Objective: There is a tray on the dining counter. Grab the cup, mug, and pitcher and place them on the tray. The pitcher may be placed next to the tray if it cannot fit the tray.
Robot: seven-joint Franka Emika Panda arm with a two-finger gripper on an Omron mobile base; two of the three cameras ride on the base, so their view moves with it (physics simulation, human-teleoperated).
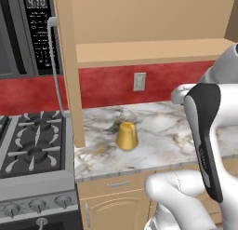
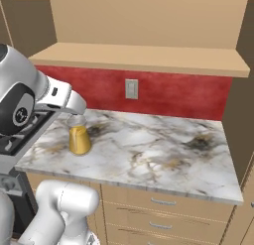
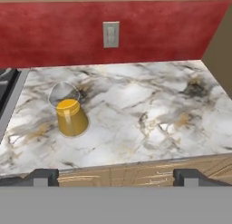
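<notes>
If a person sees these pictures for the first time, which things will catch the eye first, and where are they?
The pitcher, clear glass with an amber-yellow lower part, stands alone and upright on the marble countertop, toward its left side near the stove. Behind it runs a strong red backsplash with a wall outlet. The gripper is open at the counter's front edge, holding nothing.

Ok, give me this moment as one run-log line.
gripper: open, empty, above cabinet front | pitcher: upright on marble counter near stove, untouched | next: approach pitcher
</notes>
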